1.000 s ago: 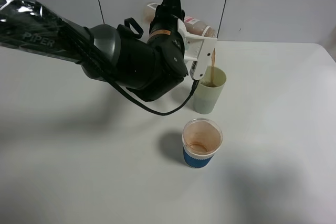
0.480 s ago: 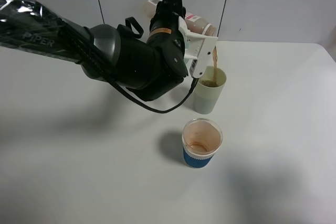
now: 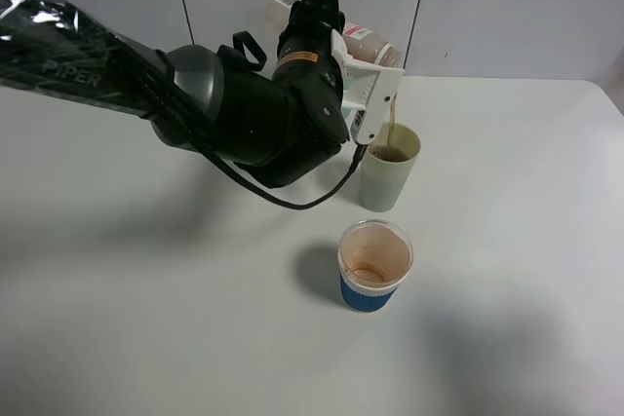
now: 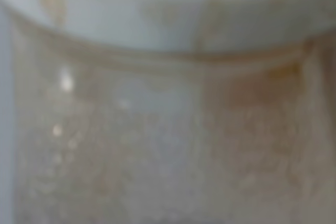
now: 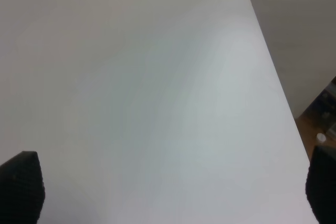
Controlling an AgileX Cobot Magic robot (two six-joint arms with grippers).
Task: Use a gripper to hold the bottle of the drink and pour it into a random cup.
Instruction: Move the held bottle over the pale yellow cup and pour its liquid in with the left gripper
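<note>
Exterior high is showing the bottle [image 3: 370,43] lying tipped almost flat, long axis running across the view with its mouth hanging just above the cup [image 3: 388,180], and a thin thread of the drink [image 3: 391,129] is dropping straight down inside the rim. The left gripper [image 3: 363,73] is clamping its black jaws across the bottle's body, so I'm judging any righting will pivot about that grip. The right gripper [image 5: 171,187] is sitting spread wide over the table [image 5: 157,77], seeing neither bottle nor cup.

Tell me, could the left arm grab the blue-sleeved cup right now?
Probably not: its gripper is shut on the tilted bottle, pouring drink into the pale green cup. Nothing crowds the blue-sleeved cup, but the jaws are occupied.
</note>
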